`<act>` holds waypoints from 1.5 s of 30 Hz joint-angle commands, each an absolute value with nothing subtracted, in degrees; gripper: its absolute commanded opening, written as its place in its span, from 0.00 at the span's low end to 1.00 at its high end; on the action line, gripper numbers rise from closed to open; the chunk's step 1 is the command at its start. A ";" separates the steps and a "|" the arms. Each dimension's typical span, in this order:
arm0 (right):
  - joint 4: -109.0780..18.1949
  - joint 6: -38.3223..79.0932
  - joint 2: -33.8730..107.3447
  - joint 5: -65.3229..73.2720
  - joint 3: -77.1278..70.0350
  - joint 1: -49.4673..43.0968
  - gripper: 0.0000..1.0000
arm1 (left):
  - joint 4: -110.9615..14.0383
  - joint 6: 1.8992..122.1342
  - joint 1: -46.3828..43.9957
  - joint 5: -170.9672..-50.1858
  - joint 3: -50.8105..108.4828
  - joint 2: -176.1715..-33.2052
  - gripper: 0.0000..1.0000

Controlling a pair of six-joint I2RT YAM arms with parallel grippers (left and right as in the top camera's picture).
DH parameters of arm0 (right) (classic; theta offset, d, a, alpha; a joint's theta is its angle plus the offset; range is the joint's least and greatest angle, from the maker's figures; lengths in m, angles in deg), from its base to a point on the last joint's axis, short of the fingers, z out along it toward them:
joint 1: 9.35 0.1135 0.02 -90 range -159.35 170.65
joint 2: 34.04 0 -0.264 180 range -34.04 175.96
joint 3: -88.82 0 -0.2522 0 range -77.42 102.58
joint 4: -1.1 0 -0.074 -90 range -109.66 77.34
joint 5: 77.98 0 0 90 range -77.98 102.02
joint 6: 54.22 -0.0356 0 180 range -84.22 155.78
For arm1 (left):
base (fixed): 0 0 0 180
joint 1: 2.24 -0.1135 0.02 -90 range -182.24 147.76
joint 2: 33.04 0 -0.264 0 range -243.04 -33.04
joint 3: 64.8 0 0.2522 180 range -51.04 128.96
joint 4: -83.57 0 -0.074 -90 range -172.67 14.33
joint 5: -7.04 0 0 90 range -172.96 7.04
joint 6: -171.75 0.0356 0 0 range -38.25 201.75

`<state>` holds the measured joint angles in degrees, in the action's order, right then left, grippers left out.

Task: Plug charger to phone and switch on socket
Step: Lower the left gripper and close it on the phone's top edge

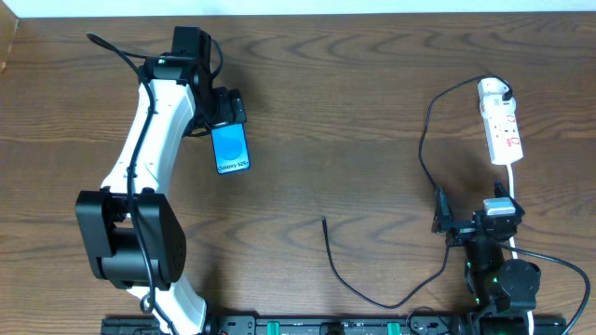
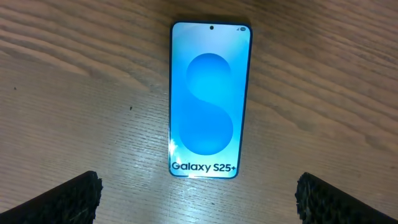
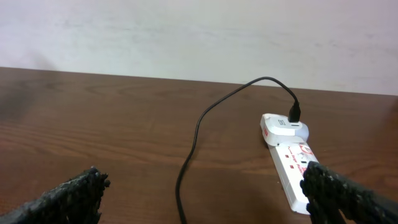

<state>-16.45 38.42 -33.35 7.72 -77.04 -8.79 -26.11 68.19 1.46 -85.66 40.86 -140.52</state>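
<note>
The phone (image 1: 231,149) lies flat on the wooden table, its blue screen up with black "Galaxy S25+" text (image 2: 210,102). My left gripper (image 1: 226,116) hovers just behind it, open, and its fingers (image 2: 68,199) stand wide apart with nothing held between them. The charger cable (image 1: 422,154) runs from a black plug in the far end of the socket (image 1: 500,121) and loops down to its free tip (image 1: 324,221) at mid-table. My right gripper (image 1: 472,212) is open, well above the table, facing the socket (image 3: 292,171) and the cable (image 3: 193,143).
A white cord (image 1: 513,181) leaves the socket's near end and passes beside the right arm. The table's back edge meets a pale wall (image 3: 186,37). A black rail (image 1: 307,326) runs along the front edge.
</note>
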 commanded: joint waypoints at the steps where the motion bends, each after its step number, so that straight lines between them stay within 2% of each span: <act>1: -16.65 39.07 -33.74 7.37 -77.11 -8.51 0.99 | -26.13 68.10 1.44 -85.48 41.88 -140.50 1.00; 13: -16.65 39.07 -33.74 7.37 -77.11 -8.51 0.99 | -24.15 67.93 1.44 -85.53 43.68 -140.70 1.00; 23: -16.65 39.07 -33.74 7.37 -77.11 -8.51 0.99 | -9.39 67.69 1.44 -85.14 63.41 -154.34 1.00; 45: -16.65 39.07 -33.74 7.37 -77.11 -8.51 0.99 | -14.68 65.96 1.44 -85.33 59.22 -157.37 1.00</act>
